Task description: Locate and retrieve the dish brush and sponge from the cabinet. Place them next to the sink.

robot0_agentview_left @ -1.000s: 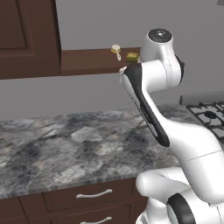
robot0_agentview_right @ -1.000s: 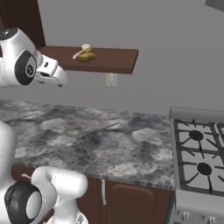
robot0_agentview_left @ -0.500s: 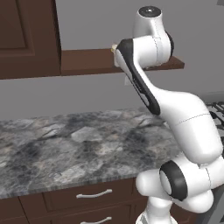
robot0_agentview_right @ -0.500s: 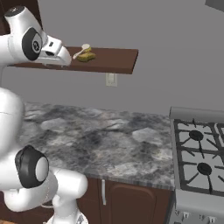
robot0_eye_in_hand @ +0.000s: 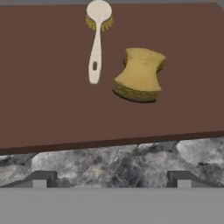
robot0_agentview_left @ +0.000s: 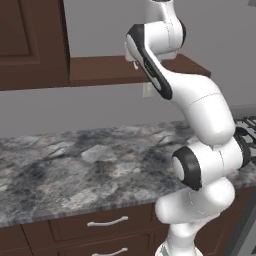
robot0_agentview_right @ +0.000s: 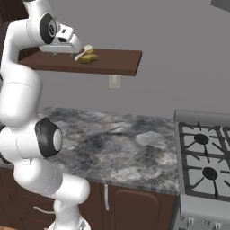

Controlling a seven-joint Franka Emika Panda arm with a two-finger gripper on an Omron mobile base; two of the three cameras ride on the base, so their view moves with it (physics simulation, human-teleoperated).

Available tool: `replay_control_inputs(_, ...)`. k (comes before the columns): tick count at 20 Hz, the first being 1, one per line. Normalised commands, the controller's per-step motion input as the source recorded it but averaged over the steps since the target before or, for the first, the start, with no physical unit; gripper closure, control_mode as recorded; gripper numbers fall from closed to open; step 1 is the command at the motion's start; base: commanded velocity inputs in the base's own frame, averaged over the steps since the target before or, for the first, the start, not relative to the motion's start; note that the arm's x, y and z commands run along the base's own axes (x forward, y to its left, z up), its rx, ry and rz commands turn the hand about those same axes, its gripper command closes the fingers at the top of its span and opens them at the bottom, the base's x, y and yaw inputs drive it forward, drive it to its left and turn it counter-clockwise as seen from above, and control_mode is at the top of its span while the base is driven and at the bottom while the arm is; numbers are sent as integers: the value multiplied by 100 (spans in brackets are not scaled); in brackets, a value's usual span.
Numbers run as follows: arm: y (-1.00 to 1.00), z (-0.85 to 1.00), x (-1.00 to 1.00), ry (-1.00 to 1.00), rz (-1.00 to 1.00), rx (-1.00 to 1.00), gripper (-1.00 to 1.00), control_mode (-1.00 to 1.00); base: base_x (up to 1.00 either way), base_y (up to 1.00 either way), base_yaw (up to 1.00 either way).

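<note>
My arm (robot0_agentview_right: 18, 85) is raised high, with the hand level with the cabinet's (robot0_agentview_left: 30, 42) shelf (robot0_agentview_right: 112, 63), so I judge this the reaching step: neither item has been fetched yet. Below lies the stone counter (robot0_agentview_right: 117, 143), with the stove (robot0_agentview_right: 204, 157) at its right end.

On the shelf, back from its front edge, rest the sponge (robot0_eye_in_hand: 140, 74) and the brush (robot0_eye_in_hand: 97, 39), just beside each other but apart. From my hand, the brush lies left of the sponge, its handle pointing back toward me and its head away.

My gripper (robot0_eye_in_hand: 111, 179) hovers short of the shelf edge, jaws spread wide and empty.

Next, I think I should advance over the shelf, settle on one item, drop the fingers (robot0_eye_in_hand: 40, 179) either side of it, and close. The thin brush handle will want careful centring.
</note>
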Motion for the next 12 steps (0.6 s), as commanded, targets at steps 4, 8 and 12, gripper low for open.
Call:
replay_control_inputs(4,0,-2,88,4,9,0,-100,-100,0,0,0)
replay_control_inputs(8,0,-7,82,9,5,0,-100,-100,0,0,0)
replay_control_inputs(12,0,-4,58,6,0,-3,-100,-100,0,0,0)
